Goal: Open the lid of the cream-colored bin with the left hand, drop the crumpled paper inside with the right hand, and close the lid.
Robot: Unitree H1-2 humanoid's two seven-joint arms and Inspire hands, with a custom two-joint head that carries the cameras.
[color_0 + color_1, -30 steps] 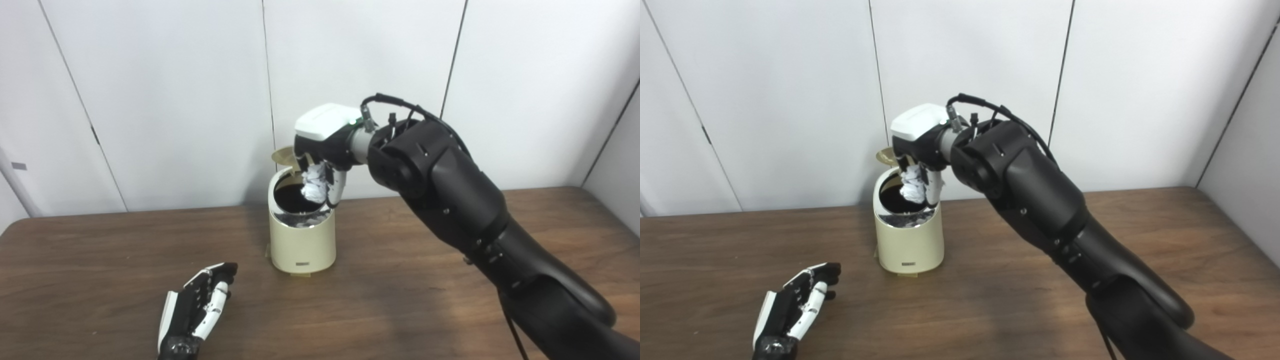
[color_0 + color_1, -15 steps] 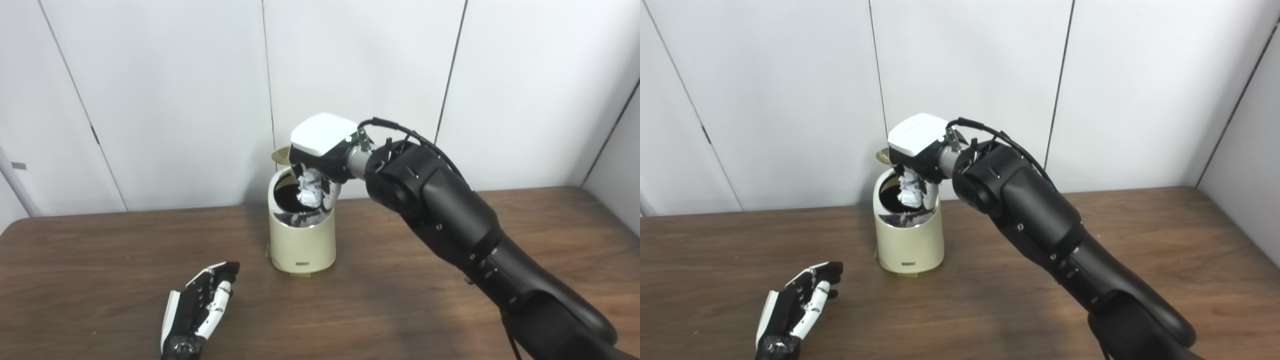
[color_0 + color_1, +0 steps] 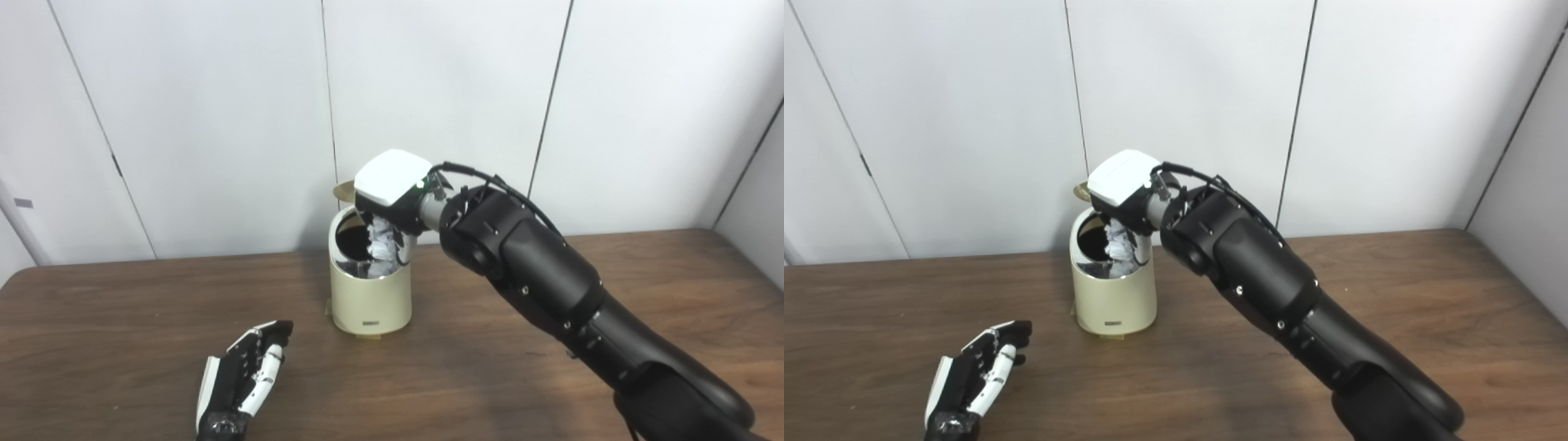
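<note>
A dark brown wooden table point(image 3: 490, 367) spreads beneath and all around the left hand point(image 3: 242, 380). White wall panels point(image 3: 214, 122), split by thin dark seams point(image 3: 327, 122), stand behind the right hand point(image 3: 389, 190). A small grey tag point(image 3: 23, 203) sits far off to the left hand's left.

Glossy black arm point(image 3: 551, 288), white-backed hand point(image 3: 389, 184)

A dark brown wood-grain desk point(image 3: 478, 367) runs up to a wall of plain white panels point(image 3: 220, 122) split by thin dark vertical seams. Soft, even light falls across both.
</note>
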